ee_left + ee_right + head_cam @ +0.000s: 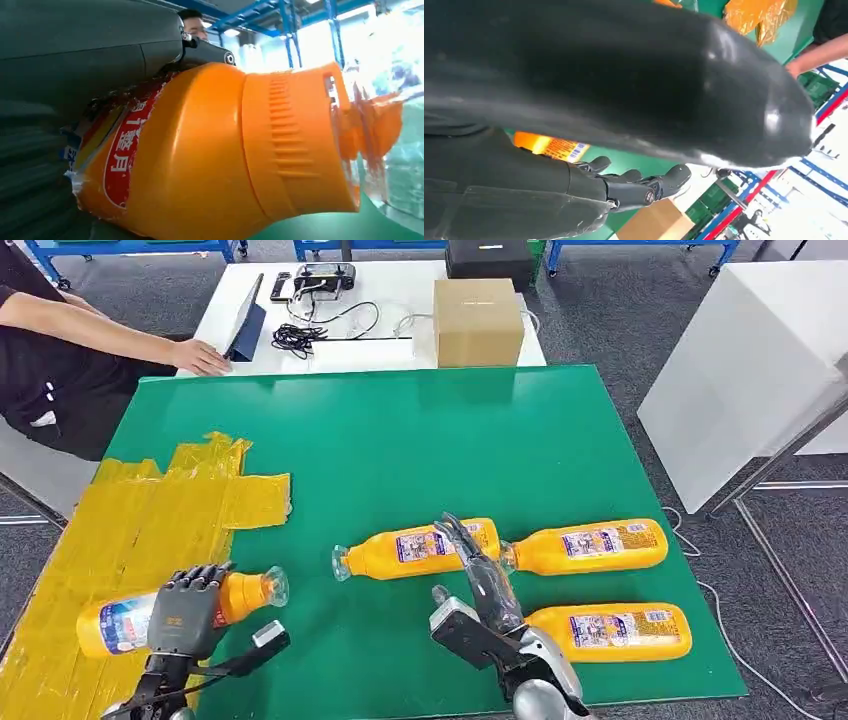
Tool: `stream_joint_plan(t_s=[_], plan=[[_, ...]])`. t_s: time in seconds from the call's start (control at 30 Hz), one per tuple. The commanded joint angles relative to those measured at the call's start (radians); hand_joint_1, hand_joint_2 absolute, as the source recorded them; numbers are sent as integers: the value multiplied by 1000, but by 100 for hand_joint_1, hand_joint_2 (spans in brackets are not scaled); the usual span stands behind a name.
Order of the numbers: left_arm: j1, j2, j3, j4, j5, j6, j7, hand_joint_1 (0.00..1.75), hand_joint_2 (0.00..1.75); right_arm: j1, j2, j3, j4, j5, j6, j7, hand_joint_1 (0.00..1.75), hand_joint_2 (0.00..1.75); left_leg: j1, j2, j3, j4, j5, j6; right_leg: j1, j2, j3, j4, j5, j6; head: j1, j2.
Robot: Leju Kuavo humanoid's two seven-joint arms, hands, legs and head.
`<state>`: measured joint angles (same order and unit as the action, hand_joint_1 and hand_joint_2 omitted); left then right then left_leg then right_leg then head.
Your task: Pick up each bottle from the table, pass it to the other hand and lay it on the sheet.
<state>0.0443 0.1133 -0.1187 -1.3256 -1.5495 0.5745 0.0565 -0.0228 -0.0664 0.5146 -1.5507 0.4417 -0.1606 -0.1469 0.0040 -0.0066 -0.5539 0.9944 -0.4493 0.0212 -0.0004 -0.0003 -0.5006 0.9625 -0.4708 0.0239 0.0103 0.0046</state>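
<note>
My left hand [185,612] grips an orange bottle [240,595] lying sideways over the edge of the yellow sheet [130,530], its clear cap toward the green table. The left wrist view shows that bottle [200,150] close up against the hand's grey cover [75,55]. Three more orange bottles lie on the green table: one [405,549] at the middle, one [590,545] to its right, one [615,630] near the front edge. My right hand [480,575] is open, fingers straight, above the right end of the middle bottle; its fingers [634,182] hold nothing.
A cardboard box [478,320], a tablet [245,330] and cables lie on the white table behind. A person's arm [120,335] reaches in from the far left. A white cabinet [750,370] stands at the right.
</note>
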Motion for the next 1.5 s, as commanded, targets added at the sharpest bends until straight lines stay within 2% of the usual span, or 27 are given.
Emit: stream_joint_plan(t_s=[0.03,0.07,0.1,0.13,0.37,0.47,0.77,0.87,0.9,0.97,1.03,1.13,1.27,1.5], plan=[[-64,36,-60,103,2,-19,14,175,175,-19,5,-3,19,1,8,8,0,0,0,0,1,-1,0,-1,0,-1,1,-1,0,0,0,0],[-70,34,-56,107,17,-44,21,152,175,-19,5,0,20,5,13,13,0,0,1,0,1,-1,0,-1,0,-1,2,-1,0,0,0,0],[-74,34,-57,106,18,-52,24,3,175,-18,5,2,21,10,14,18,0,0,0,0,0,-1,0,-1,0,-1,1,-1,0,0,0,0],[-79,30,-52,108,23,-63,37,0,0,-19,4,6,21,27,10,32,0,175,1,0,1,-1,0,-1,1,-1,2,-1,0,0,0,0],[-70,23,-45,73,64,-88,48,0,0,-11,-2,-1,11,63,8,60,0,175,1,-1,1,0,0,-1,0,-1,1,-1,0,0,0,0],[-60,21,-38,38,76,-92,48,0,0,-23,-14,-8,17,129,-14,103,0,175,1,0,0,0,0,0,0,-1,1,-1,0,0,0,0],[-58,21,-38,28,78,-94,48,0,0,-27,-11,-15,16,131,-13,105,0,175,0,0,0,0,0,-1,0,0,0,0,0,0,0,0],[-55,12,-34,2,139,-101,27,0,0,-57,-26,-10,31,246,-30,176,0,175,1,0,0,0,0,-1,0,0,0,0,0,0,0,0],[-51,2,-29,-24,208,-96,-4,0,0,-72,-34,-14,36,278,-29,195,0,175,0,0,0,0,0,0,0,0,0,0,0,0,0,0],[-35,-45,-6,-114,504,-100,-158,0,0,-98,-59,-38,49,368,-32,243,0,175,0,1,-1,1,0,0,0,0,-1,0,0,1,0,0],[8,-137,41,-238,843,-119,-317,0,0,-94,-78,-75,58,468,-32,292,0,175,0,0,-2,2,0,0,0,0,-1,0,0,1,0,0],[90,-260,98,-384,1365,-279,-486,0,0,-67,-90,-129,82,542,-32,317,0,175,0,-1,-2,2,-1,1,0,-2,0,-1,0,2,0,0],[161,-313,78,-440,1585,-357,-534,0,0,-107,-99,-116,159,550,-25,318,0,175,-1,3,1,1,-2,1,0,3,3,-2,0,2,0,0],[162,-327,43,-412,1678,-360,-529,0,0,-237,-119,-73,296,540,31,328,0,175,-2,3,0,0,0,0,-1,3,0,-1,2,0,0,0]])
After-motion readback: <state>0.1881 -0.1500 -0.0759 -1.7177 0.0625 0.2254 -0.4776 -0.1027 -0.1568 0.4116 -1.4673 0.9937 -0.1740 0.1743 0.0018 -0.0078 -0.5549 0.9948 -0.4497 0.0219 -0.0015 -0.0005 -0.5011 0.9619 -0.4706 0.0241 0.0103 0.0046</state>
